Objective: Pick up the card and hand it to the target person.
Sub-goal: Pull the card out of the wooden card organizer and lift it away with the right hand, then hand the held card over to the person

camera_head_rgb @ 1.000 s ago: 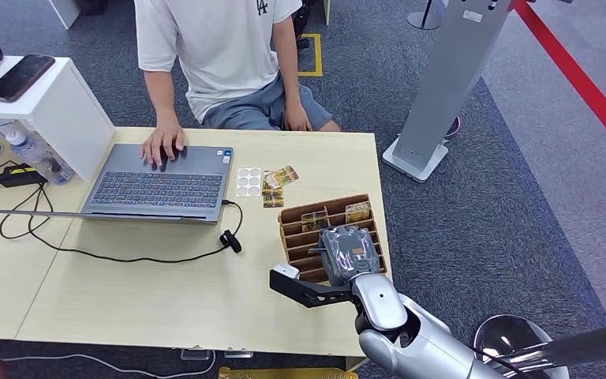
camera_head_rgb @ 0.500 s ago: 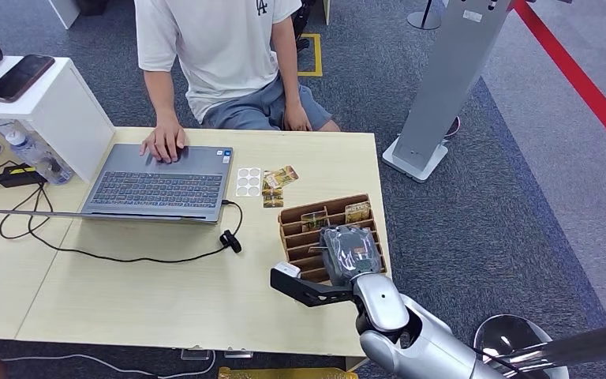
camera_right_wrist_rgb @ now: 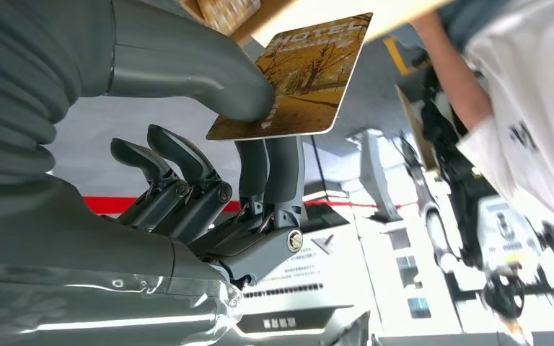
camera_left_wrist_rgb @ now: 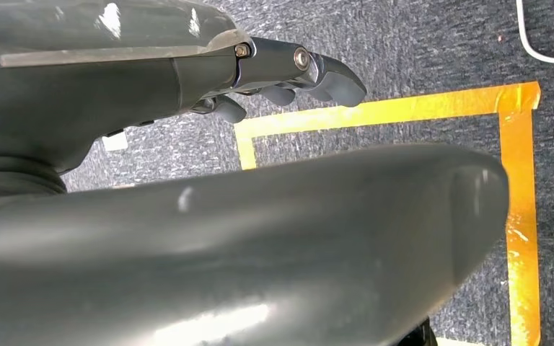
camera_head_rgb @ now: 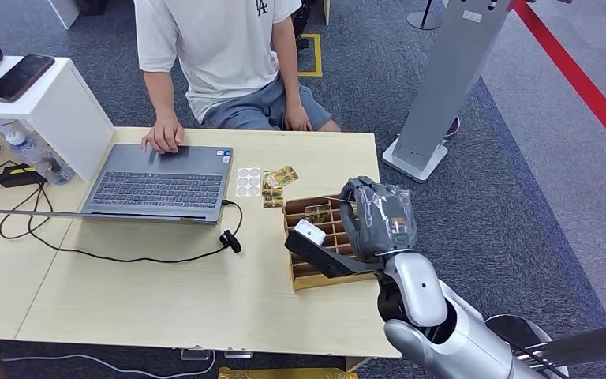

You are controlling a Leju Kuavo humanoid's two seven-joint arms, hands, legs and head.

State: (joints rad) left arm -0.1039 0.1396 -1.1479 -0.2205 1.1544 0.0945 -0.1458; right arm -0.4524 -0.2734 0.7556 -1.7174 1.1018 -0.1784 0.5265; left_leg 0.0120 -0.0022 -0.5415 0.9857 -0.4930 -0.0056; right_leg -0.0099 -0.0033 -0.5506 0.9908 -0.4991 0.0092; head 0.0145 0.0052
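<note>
The right hand (camera_head_rgb: 379, 217) is raised over a wooden card rack (camera_head_rgb: 309, 272) at the tabletop's (camera_head_rgb: 166, 292) right edge, pinching a card (camera_right_wrist_rgb: 292, 79) between thumb and fingers (camera_right_wrist_rgb: 267, 169). A person (camera_head_rgb: 221, 55) sits across, one hand on a laptop (camera_head_rgb: 158, 185). The left hand (camera_left_wrist_rgb: 281, 68) hangs above carpet with fingers curled, holding nothing.

The right arm (camera_head_rgb: 434, 324) is silver and rounded, with a bulbous glossy shell near the wrist. A black angled bracket (camera_head_rgb: 327, 254) with a small white block at its tip juts from that wrist. The right robot hand (camera_right_wrist_rgb: 209, 180) has a grey ribbed cover, a thick smooth grey thumb, darker segmented fingers (camera_right_wrist_rgb: 180, 173) and a round silver screw head. The left robot hand (camera_left_wrist_rgb: 288, 72) is dark grey, with two bright screws at its knuckle.
</note>
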